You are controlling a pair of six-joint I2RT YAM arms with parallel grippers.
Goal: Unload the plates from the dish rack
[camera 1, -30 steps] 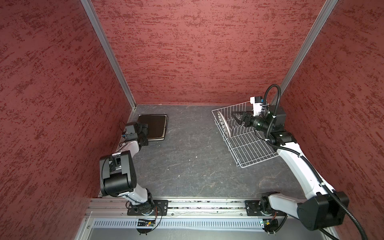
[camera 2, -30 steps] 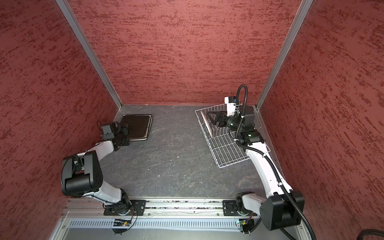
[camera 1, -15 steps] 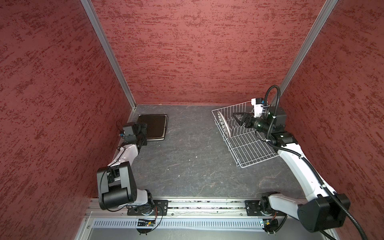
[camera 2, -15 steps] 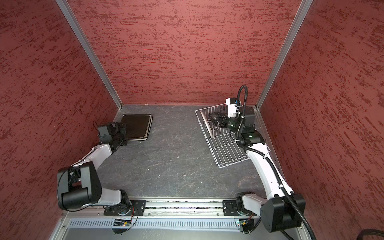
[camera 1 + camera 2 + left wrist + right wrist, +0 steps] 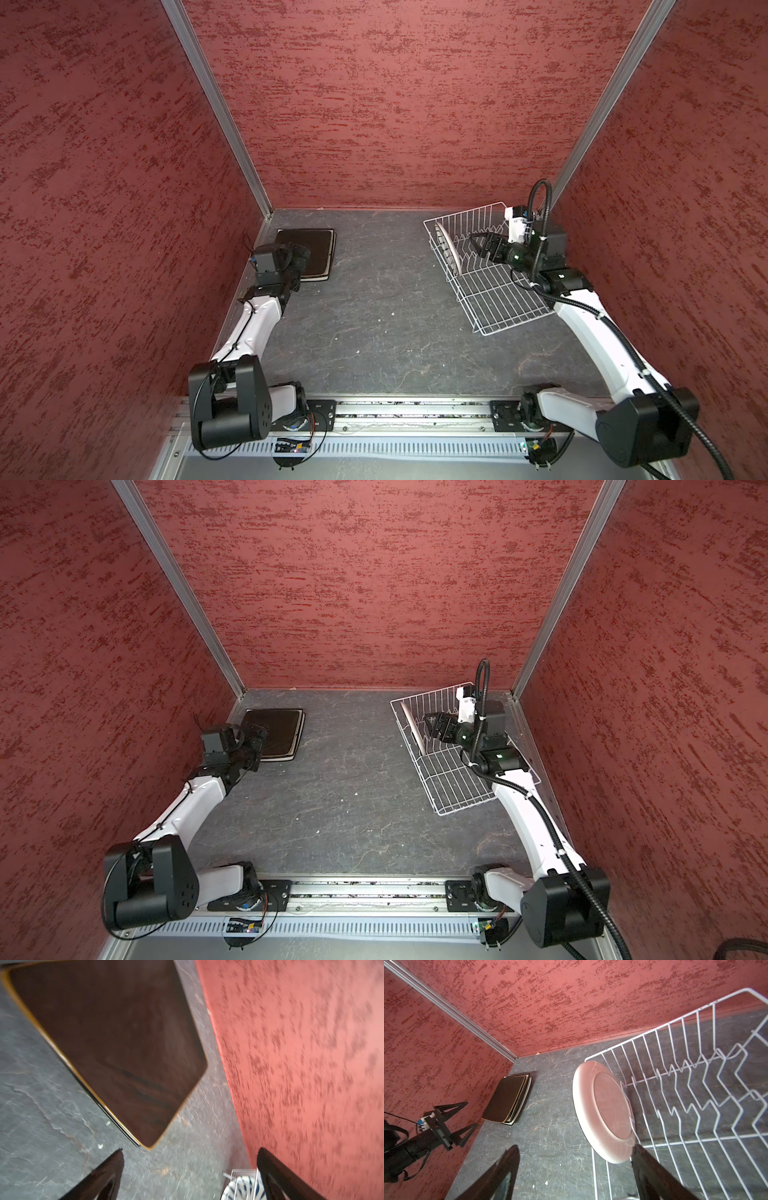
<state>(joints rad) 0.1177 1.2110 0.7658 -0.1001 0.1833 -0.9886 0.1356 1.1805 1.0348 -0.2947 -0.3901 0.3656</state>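
Note:
The white wire dish rack point(image 5: 498, 299) point(image 5: 453, 787) lies at the back right. One round plate point(image 5: 449, 249) point(image 5: 413, 727) stands on edge at its far-left end, its pale underside point(image 5: 604, 1109) facing my right gripper. My right gripper point(image 5: 476, 245) point(image 5: 575, 1147) hovers open above the rack, to the right of the plate, which is not yet between its fingers. Several square plates are stacked at the back left, a glossy black one point(image 5: 309, 253) point(image 5: 116, 1043) on top. My left gripper point(image 5: 301, 259) point(image 5: 190, 1150) is open and empty just in front of the stack's near corner.
Red textured walls close in the back and both sides. The stack point(image 5: 276, 731) sits close to the left wall, the rack point(image 5: 695, 1084) close to the right wall. Dark slate tabletop point(image 5: 374, 311) stretches between them. A metal rail point(image 5: 399, 415) runs along the front.
The left arm's elbow has swung down toward the front rail while its gripper stays by the stack. The right gripper has barely moved beside the round plate.

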